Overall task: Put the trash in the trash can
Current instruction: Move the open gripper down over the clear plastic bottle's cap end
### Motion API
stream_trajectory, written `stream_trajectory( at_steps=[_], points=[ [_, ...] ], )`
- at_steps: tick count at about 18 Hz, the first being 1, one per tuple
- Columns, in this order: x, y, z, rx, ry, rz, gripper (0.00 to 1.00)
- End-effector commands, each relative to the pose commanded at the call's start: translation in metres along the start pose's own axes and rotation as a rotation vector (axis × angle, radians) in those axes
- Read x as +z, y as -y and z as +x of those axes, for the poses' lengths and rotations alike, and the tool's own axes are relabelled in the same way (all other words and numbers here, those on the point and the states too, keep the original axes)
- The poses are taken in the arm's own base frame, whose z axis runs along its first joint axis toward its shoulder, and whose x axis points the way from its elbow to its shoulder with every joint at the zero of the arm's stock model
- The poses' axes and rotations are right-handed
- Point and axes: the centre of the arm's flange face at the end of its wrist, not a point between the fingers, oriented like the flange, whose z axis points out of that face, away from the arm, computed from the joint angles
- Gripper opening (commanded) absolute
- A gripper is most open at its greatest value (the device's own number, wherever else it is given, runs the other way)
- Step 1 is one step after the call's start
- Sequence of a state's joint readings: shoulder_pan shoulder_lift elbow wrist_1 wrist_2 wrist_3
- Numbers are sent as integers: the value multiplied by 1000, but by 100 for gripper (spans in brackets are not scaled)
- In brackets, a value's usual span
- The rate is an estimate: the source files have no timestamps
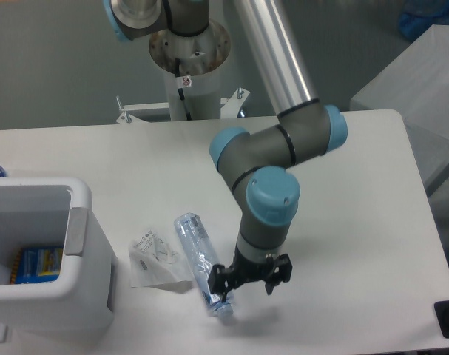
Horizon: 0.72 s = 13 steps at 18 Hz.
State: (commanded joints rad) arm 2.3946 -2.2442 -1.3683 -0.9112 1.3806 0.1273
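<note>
Only something blue and yellow in the bin so far: bottle (203, 262) and wrapper (157, 260) are lying on the desk (357, 222) beside the trash can (43, 259). Gripper (246, 285) is hovering at the bottle's lower end, jaws spread, holding nothing.

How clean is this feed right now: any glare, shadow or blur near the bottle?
Fixed camera: soft overall; the black two-finger claw casts a faint shadow on the white table; pale highlights streak the clear crushed plastic bottle, its edges washing into the tabletop.

White counter (372, 185) with rounded corners, lit pretty evenly from above. Behind its far edge there's white and black equipment on a plain grey floor (54, 66), and off the right edge sits a pale grey box-like surface (416, 81) with something blue (424, 18) above it.
</note>
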Motion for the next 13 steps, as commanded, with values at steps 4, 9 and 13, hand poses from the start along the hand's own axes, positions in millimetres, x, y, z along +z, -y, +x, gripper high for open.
stream_trajectory(
  at_steps=[4,9,13],
  points=[
    [12,0,6,-15,0,7,100],
    [28,-9,20,-3,22,-16,100],
    [42,-26,24,4,56,-58,100]
  ],
)
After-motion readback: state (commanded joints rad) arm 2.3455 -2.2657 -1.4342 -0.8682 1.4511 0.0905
